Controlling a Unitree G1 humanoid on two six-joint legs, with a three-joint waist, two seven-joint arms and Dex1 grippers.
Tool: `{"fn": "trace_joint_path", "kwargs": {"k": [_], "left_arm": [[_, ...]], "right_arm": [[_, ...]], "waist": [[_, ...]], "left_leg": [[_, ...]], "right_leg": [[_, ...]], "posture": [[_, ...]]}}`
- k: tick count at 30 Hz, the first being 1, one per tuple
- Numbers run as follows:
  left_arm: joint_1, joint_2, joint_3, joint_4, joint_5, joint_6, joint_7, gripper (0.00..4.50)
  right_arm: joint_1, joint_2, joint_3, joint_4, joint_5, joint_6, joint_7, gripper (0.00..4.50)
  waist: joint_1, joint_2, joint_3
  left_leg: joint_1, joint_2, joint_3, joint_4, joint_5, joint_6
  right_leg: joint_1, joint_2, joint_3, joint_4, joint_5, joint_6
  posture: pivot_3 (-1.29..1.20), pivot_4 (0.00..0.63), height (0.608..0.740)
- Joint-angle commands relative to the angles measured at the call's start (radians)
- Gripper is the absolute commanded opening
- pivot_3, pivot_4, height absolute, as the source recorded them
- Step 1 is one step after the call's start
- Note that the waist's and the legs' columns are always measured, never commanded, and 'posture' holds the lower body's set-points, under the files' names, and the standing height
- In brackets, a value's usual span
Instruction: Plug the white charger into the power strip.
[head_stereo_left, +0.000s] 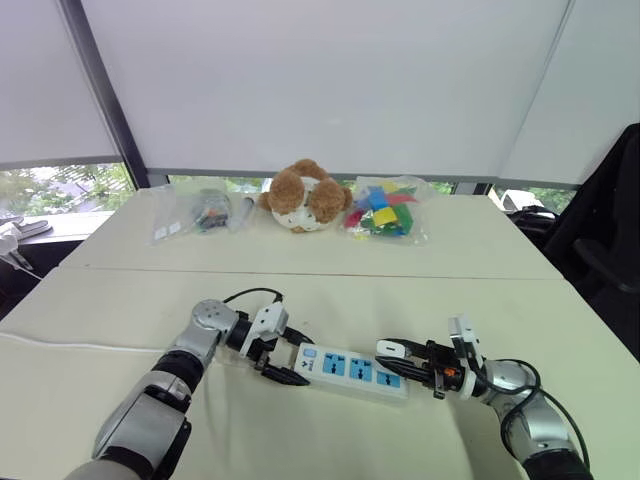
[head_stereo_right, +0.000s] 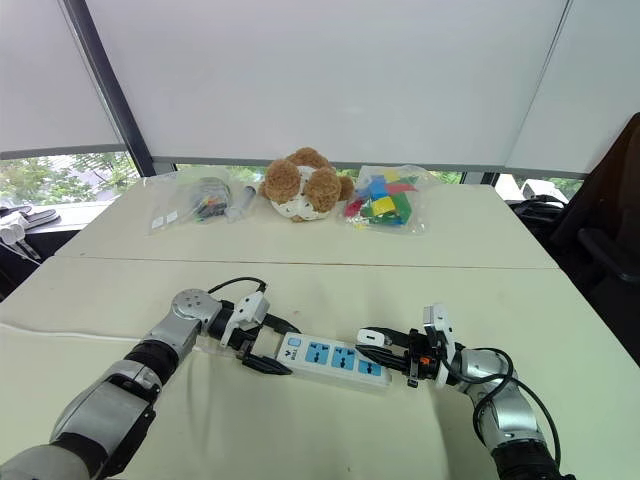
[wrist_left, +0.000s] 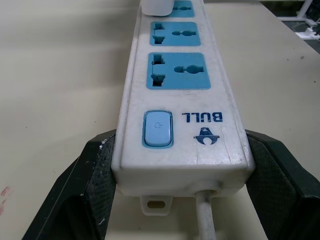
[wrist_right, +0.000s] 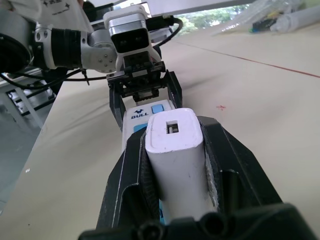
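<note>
Left gripper (head_stereo_left: 286, 357) clamps the strip's (head_stereo_left: 355, 368) switch end, steadying it on the near desk (head_stereo_left: 120, 300). Right gripper (head_stereo_left: 405, 360) grips the charger (head_stereo_left: 392, 349) over the strip's right-end socket. Insertion seems in hand; next, line up the prongs and press down.

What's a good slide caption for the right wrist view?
Right gripper holds white charger at the power strip clamped by the left gripper.

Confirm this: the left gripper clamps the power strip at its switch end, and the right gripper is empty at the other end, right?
Not quite. The right gripper is not empty: it is shut on the white charger, as the right wrist view shows. The left gripper does clamp the power strip at its switch end.
</note>
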Motion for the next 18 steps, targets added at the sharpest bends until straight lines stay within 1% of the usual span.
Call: {"fn": "trace_joint_path", "kwargs": {"k": [1, 3, 6, 7, 8, 12, 14, 15, 16, 17, 18], "left_arm": [[0.043, 0.056, -0.025, -0.020, 0.057, 0.009, -0.018, 3.00], [0.062, 0.065, -0.032, -0.050, 0.050, 0.014, -0.018, 3.00], [0.079, 0.068, -0.016, -0.086, 0.062, 0.031, -0.018, 3.00], [0.081, 0.071, -0.020, -0.094, 0.055, 0.036, -0.018, 3.00], [0.120, 0.088, -0.008, -0.195, 0.057, 0.096, -0.013, 3.00], [0.097, 0.080, 0.004, -0.145, 0.050, 0.069, -0.016, 3.00], [0.099, 0.077, 0.017, -0.154, 0.050, 0.076, -0.013, 3.00], [0.100, 0.076, 0.020, -0.158, 0.049, 0.079, -0.012, 3.00], [0.101, 0.076, 0.022, -0.161, 0.047, 0.082, -0.014, 3.00], [0.137, 0.091, 0.028, -0.252, 0.049, 0.135, -0.002, 3.00], [0.131, 0.090, 0.025, -0.234, 0.048, 0.122, -0.006, 3.00]], "right_arm": [[0.028, -0.012, 0.036, 0.174, -0.105, 0.006, -0.019, 0.79], [0.020, -0.011, 0.042, 0.214, -0.107, 0.002, -0.018, 0.79], [0.018, -0.018, 0.061, 0.256, -0.115, -0.006, -0.004, 0.79], [0.018, -0.021, 0.066, 0.263, -0.117, -0.009, 0.001, 0.79], [0.019, -0.022, 0.071, 0.265, -0.119, -0.011, 0.003, 0.79], [0.025, -0.030, 0.100, 0.293, -0.144, -0.030, 0.008, 0.79], [0.026, -0.033, 0.116, 0.321, -0.164, -0.055, 0.003, 0.79], [0.026, -0.033, 0.123, 0.335, -0.171, -0.065, 0.000, 0.79], [0.022, -0.031, 0.128, 0.353, -0.178, -0.081, -0.005, 0.79], [0.016, -0.029, 0.132, 0.376, -0.183, -0.093, -0.010, 0.79], [0.008, -0.029, 0.139, 0.401, -0.190, -0.111, -0.012, 0.79]], "waist": [[-0.002, -0.004, -0.003], [-0.004, -0.008, -0.005], [-0.005, -0.016, -0.012], [-0.005, -0.017, -0.014], [-0.005, -0.017, -0.015], [-0.009, -0.020, -0.021], [-0.009, -0.021, -0.024], [-0.009, -0.021, -0.024], [-0.010, -0.020, -0.025], [-0.011, -0.021, -0.026], [-0.014, -0.021, -0.026]], "left_leg": [[0.001, 0.003, 0.000, 0.000, 0.000, 0.000], [0.003, 0.006, 0.000, -0.001, 0.000, 0.000], [0.014, 0.007, 0.002, -0.009, 0.000, 0.000], [0.014, 0.008, 0.002, -0.010, 0.000, 0.000], [0.014, 0.009, 0.001, -0.010, 0.000, 0.000], [0.014, 0.010, 0.001, -0.012, 0.000, 0.000], [0.014, 0.010, 0.001, -0.012, 0.000, 0.000], [0.014, 0.010, 0.001, -0.013, 0.000, 0.000], [0.014, 0.010, 0.000, -0.013, 0.000, 0.000], [0.015, 0.010, 0.000, -0.013, 0.000, 0.000], [0.015, 0.011, 0.000, -0.013, 0.000, 0.000]], "right_leg": [[0.000, 0.003, 0.000, 0.000, 0.000, -0.002], [0.001, 0.005, 0.000, 0.000, 0.000, -0.005], [0.007, 0.006, 0.000, 0.000, -0.003, -0.013], [0.007, 0.006, 0.000, 0.000, -0.004, -0.014], [0.007, 0.007, 0.000, 0.000, -0.004, -0.015], [0.007, 0.006, -0.001, 0.000, -0.005, -0.017], [0.007, 0.005, -0.001, 0.000, -0.006, -0.018], [0.007, 0.005, -0.001, 0.000, -0.008, -0.022], [0.007, 0.005, -0.001, 0.000, -0.009, -0.023], [0.007, 0.004, -0.001, 0.000, -0.009, -0.023], [0.007, 0.004, -0.001, 0.000, -0.009, -0.023]], "posture": [[0.00, 0.150, 0.739], [0.00, 0.150, 0.739], [0.00, 0.150, 0.739], [0.00, 0.150, 0.739], [0.00, 0.150, 0.739], [0.00, 0.150, 0.739], [0.00, 0.150, 0.739], [0.00, 0.150, 0.739], [0.00, 0.150, 0.739], [0.00, 0.150, 0.739], [0.00, 0.150, 0.739]]}}
